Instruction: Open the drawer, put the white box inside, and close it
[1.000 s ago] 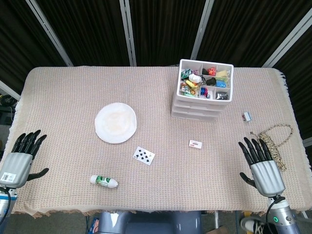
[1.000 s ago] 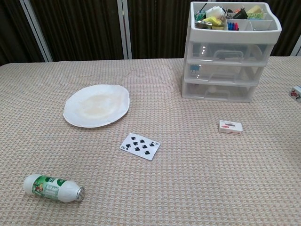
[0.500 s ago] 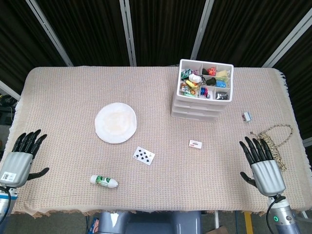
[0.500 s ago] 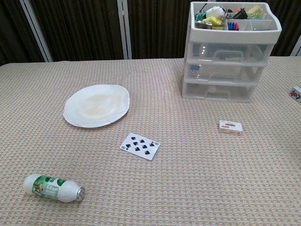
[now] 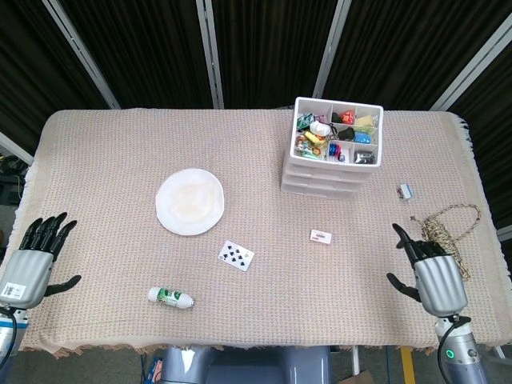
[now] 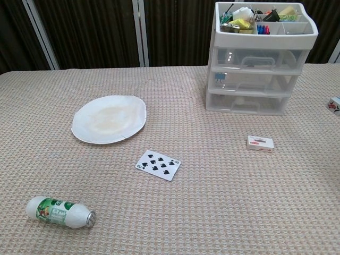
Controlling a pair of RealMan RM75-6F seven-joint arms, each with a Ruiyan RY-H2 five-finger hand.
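Note:
A small white box (image 5: 321, 236) with a red label lies flat on the cloth in front of the drawer unit; the chest view also shows the box (image 6: 260, 143). The white three-drawer unit (image 5: 328, 180) stands at the back right, its top tray full of small items. All drawers of the unit (image 6: 249, 79) are pushed in. My right hand (image 5: 432, 270) hovers at the front right edge, fingers apart, holding nothing, well right of the box. My left hand (image 5: 32, 258) hovers at the front left edge, fingers spread and empty. Neither hand shows in the chest view.
A paper plate (image 5: 190, 202) sits centre-left, with a playing card (image 5: 236, 255) and a lying bottle (image 5: 170, 298) nearer the front. A coil of rope (image 5: 452, 224) lies just beyond my right hand. A small object (image 5: 406, 191) sits right of the drawers.
My right hand has partly curled its fingers, so they look shorter than before. The left hand and the objects have not moved.

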